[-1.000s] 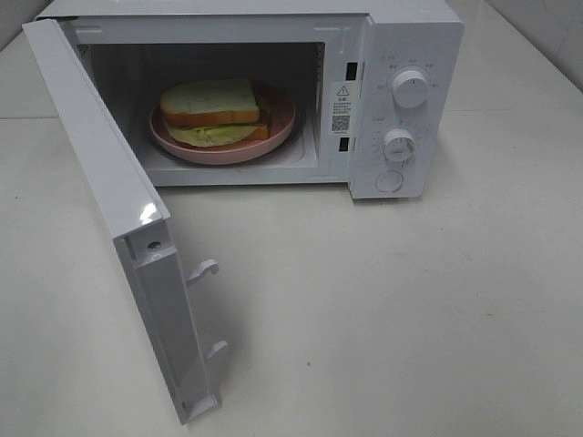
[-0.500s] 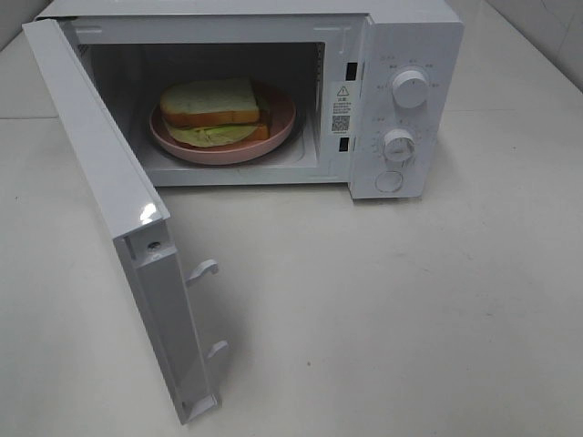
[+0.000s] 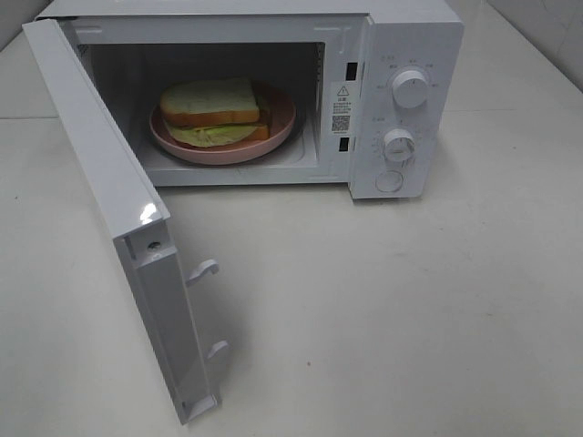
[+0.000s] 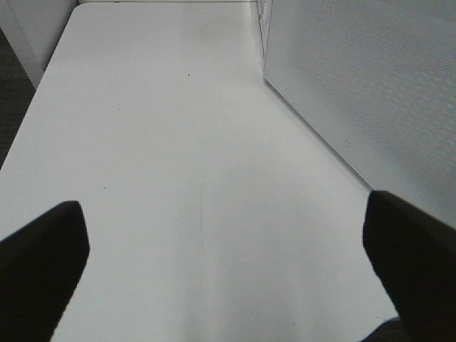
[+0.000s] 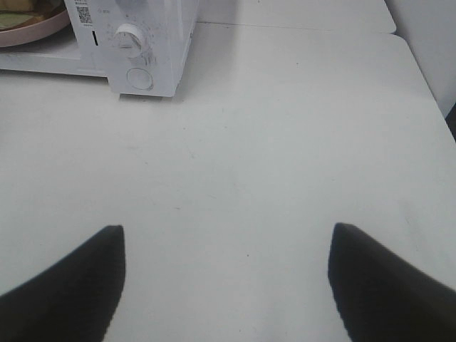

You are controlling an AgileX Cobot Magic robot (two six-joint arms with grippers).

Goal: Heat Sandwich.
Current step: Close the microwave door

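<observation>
The sandwich [image 3: 214,111], pale bread with brown crust and green filling, lies on a pink plate [image 3: 278,127] inside the white microwave [image 3: 414,36], whose door [image 3: 109,209] stands wide open to the left. Neither arm shows in the exterior high view. In the left wrist view my left gripper [image 4: 224,263] is open over bare table beside the door's perforated outer face [image 4: 370,92]. In the right wrist view my right gripper [image 5: 224,278] is open above the table, well back from the microwave's control panel [image 5: 135,43]; a sliver of the plate [image 5: 25,32] shows there.
The control panel carries two knobs [image 3: 410,88] [image 3: 399,145] and a round button [image 3: 389,181]. Two latch hooks [image 3: 205,269] stick out from the door's free edge. The white table [image 3: 410,309] runs in front of and right of the microwave; its edge [image 4: 32,78] shows at the left wrist.
</observation>
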